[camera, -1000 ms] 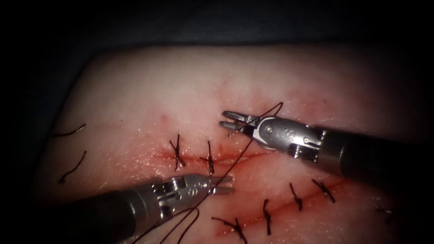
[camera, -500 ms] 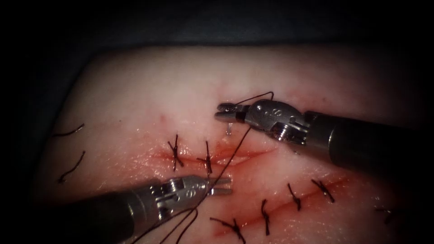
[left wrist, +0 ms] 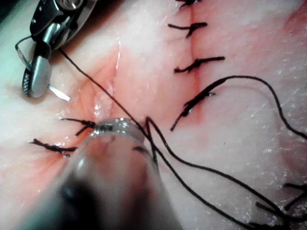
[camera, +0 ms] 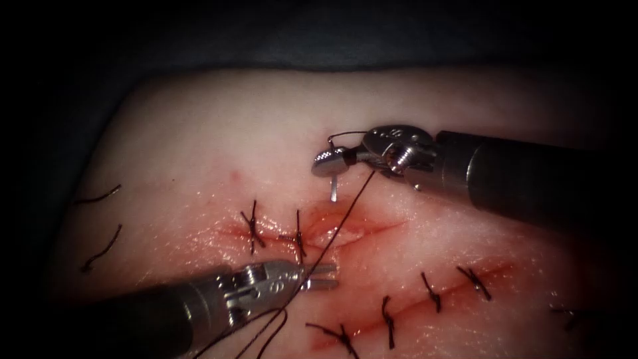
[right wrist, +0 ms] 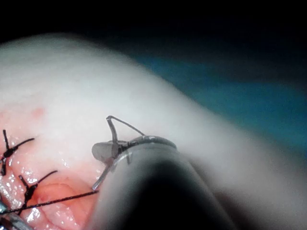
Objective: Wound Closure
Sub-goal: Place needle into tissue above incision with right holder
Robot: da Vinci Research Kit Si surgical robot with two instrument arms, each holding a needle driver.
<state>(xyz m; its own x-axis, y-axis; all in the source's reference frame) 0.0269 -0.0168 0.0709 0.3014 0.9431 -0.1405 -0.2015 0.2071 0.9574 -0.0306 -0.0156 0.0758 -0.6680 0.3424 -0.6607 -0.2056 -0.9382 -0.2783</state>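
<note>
A: Needle [camera: 333, 174] — where is it seen?
B: It is held across its curve by the right claw [camera: 330, 161], clamped shut on it, above the open part of the cut [camera: 345, 226] and clear of the tissue [camera: 199, 133]. One end points down toward the tissue; the other arches up over the claw, a shape made plain in the right wrist view [right wrist: 112, 143].

A: And the thread [camera: 339, 223]?
B: It is seen running from the needle down across the cut to the left claw [camera: 323, 276]. In the left wrist view it is shown looping on over the tissue past that tool's shaft.

A: The left claw's state?
B: Slightly parted in the endoscope view, nothing gripped; the thread passes beside it. Finished stitches [camera: 252, 226] are seen left of the open gap.
</note>
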